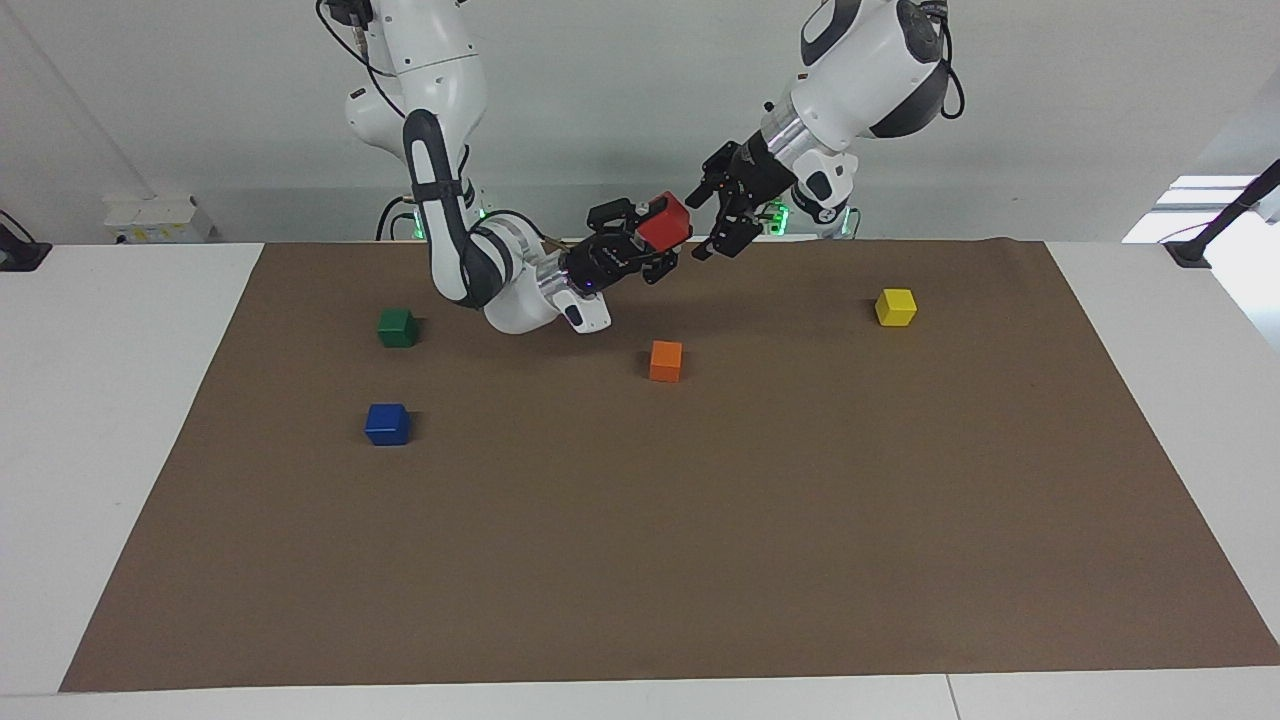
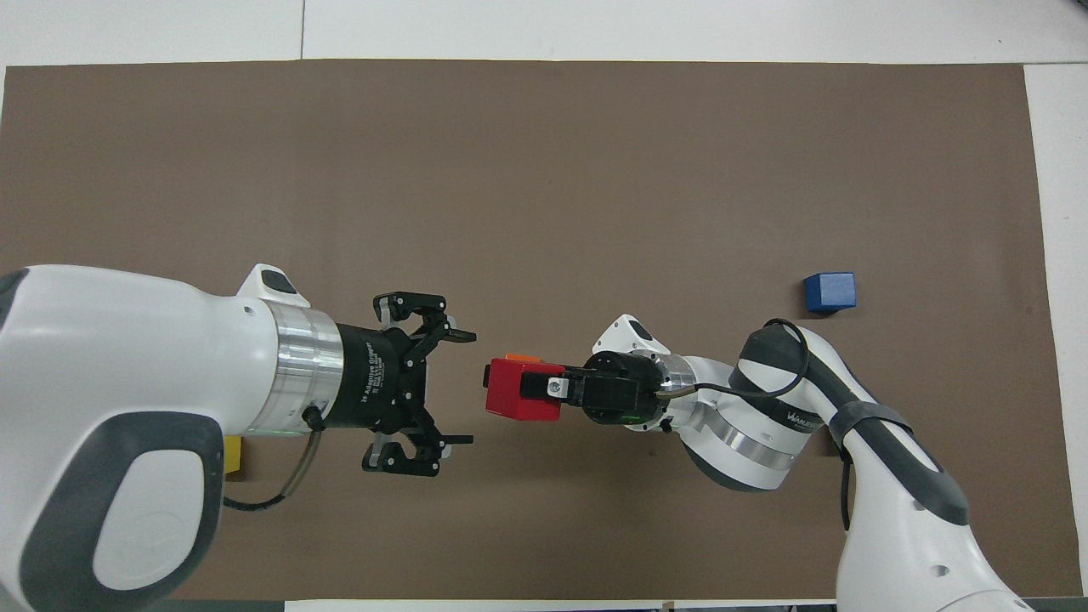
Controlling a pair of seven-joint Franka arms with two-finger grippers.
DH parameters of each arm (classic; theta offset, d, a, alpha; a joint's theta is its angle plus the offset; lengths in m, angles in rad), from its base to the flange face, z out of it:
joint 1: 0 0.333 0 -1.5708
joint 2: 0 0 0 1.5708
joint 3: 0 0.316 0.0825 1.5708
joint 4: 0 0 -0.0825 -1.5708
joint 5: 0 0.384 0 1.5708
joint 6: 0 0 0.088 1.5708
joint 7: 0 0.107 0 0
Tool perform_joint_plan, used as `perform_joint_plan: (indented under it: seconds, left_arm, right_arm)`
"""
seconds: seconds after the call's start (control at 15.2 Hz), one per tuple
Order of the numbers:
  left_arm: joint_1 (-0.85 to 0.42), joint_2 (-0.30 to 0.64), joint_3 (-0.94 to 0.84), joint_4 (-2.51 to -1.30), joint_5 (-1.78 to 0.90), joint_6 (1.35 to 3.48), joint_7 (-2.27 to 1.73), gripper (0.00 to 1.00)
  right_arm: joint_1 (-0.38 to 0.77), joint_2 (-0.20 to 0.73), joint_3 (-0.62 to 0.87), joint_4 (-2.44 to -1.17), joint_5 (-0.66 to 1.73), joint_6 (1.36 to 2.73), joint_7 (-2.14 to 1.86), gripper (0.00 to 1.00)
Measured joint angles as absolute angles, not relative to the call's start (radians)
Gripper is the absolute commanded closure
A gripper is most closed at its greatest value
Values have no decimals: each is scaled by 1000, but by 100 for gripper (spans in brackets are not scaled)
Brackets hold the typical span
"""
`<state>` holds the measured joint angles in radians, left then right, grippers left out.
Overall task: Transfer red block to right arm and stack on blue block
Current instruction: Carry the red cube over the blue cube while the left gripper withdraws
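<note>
Handover done in the facing view: small bright red cube clamped aloft in the right arm's black two-finger gripper, left arm's black gripper just beside at 3 o'clock, jaws apart and empty. Stacking left in the overhead view: red cube over the brown mat, small deep blue cube bare at 2 o'clock of it, well apart.
</note>
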<state>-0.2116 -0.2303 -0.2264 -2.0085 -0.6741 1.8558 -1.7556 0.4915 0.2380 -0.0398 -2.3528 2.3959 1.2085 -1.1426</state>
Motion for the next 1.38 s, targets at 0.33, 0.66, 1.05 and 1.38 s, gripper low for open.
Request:
perform_joint_plan:
  seconds: [0.33, 0.66, 1.05, 1.38]
  left_arm:
    - [-29, -288, -216, -2011, -662, 1695, -1531, 0]
    - [116, -288, -214, -2023, -461, 1661, -1109, 0]
    - [211, -239, -220, -2011, -145, 1709, -536, 0]
    - [235, -202, -218, -1962, -42, 1750, -321, 0]
  right_arm:
    - [491, 237, -40, -2349, 2396, 1213, -1136, 100]
    - [470, 129, -42, -2309, 2262, 1572, -971, 100]
    - [367, -120, -49, -2267, 1774, 1907, -609, 100]
    - [256, -198, -52, -2204, 1110, 1941, -295, 100]
